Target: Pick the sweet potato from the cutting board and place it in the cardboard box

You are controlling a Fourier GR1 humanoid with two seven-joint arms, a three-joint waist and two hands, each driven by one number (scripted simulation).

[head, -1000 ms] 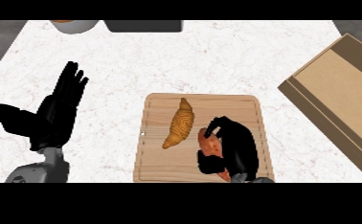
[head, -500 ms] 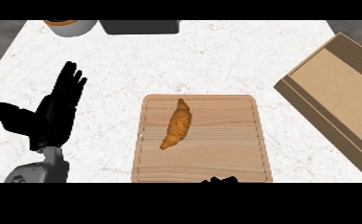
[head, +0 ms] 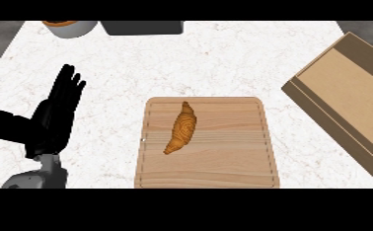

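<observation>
1. The left hand (head: 56,107) is resting at the left side of the head view, fingers straight and pointing up, holding nothing.
2. The right hand is not showing anywhere in the view.
3. The croissant (head: 181,128) is lying on the cutting board (head: 233,161), well to the right of the left hand and apart from it, its length running from upper right to lower left.
4. The cutting board is sitting on the white counter (head: 218,62), just right of the left hand's forearm.
5. The cardboard box (head: 342,94) is lying far to the right of the left hand, beyond the board, partly cut by the view's edge.
6. A round container (head: 69,27) and a dark object (head: 142,27) are standing beyond the left hand's fingertips, at the counter's far edge.
</observation>
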